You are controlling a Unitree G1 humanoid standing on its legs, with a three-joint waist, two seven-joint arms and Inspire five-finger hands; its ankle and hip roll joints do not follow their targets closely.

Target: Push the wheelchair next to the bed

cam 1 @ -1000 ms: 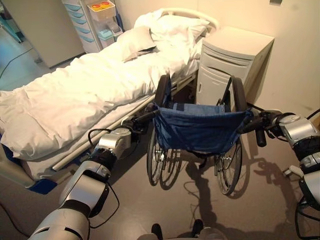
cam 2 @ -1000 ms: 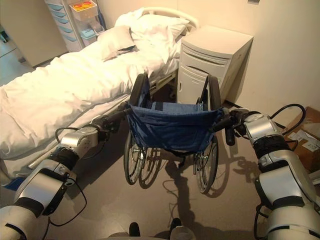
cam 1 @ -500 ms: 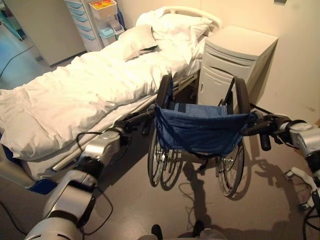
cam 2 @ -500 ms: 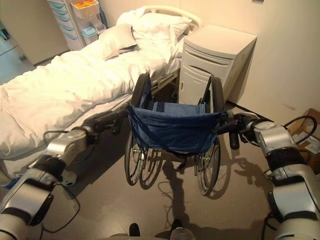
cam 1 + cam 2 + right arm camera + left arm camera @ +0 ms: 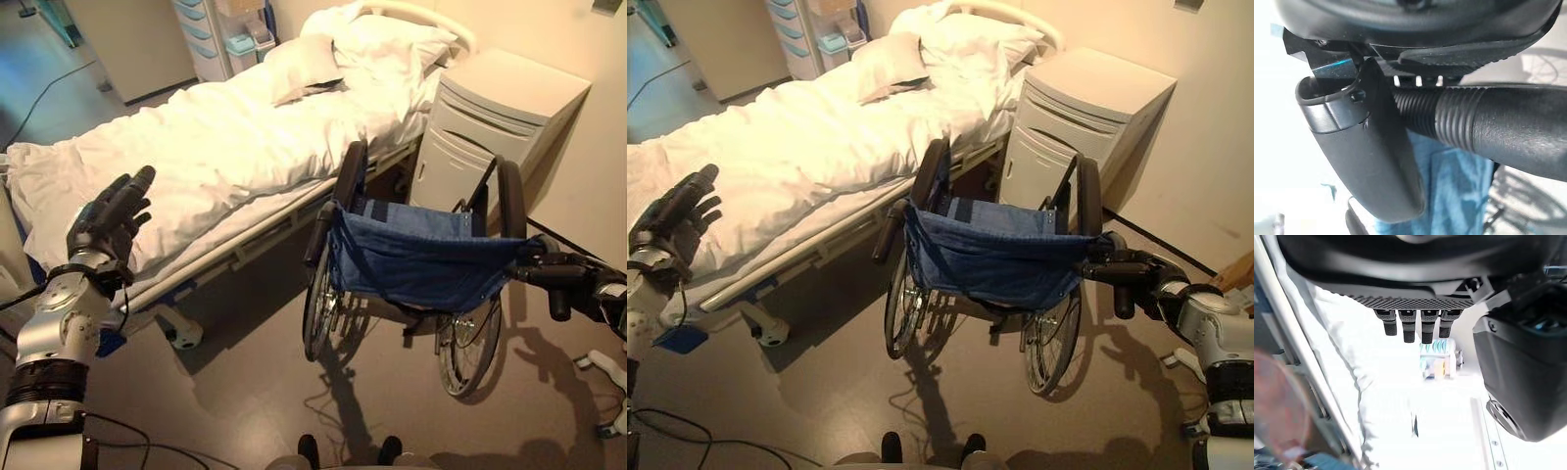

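Observation:
The wheelchair (image 5: 421, 259), with a blue cloth back and black wheels, stands beside the white bed (image 5: 216, 147), close to its side rail, back towards me. My right hand (image 5: 1141, 284) is open at its right push handle (image 5: 1488, 122); the ribbed grip lies under the palm with the thumb (image 5: 1366, 156) beside it. The left push handle (image 5: 318, 235) is free. My left hand (image 5: 108, 220) is raised at the far left over the bed's near edge, open, its fingers (image 5: 1413, 325) straight, well apart from the wheelchair.
A beige nightstand (image 5: 500, 127) stands right behind the wheelchair against the wall. Pillows (image 5: 372, 39) lie at the bed's head, and a drawer cart (image 5: 220, 34) stands beyond the bed. Bare floor (image 5: 235, 382) lies between me and the wheelchair.
My left hand let go of the left push handle and swung out to the left and up, opening over the bed. The right hand stays at its handle. The camera has shifted.

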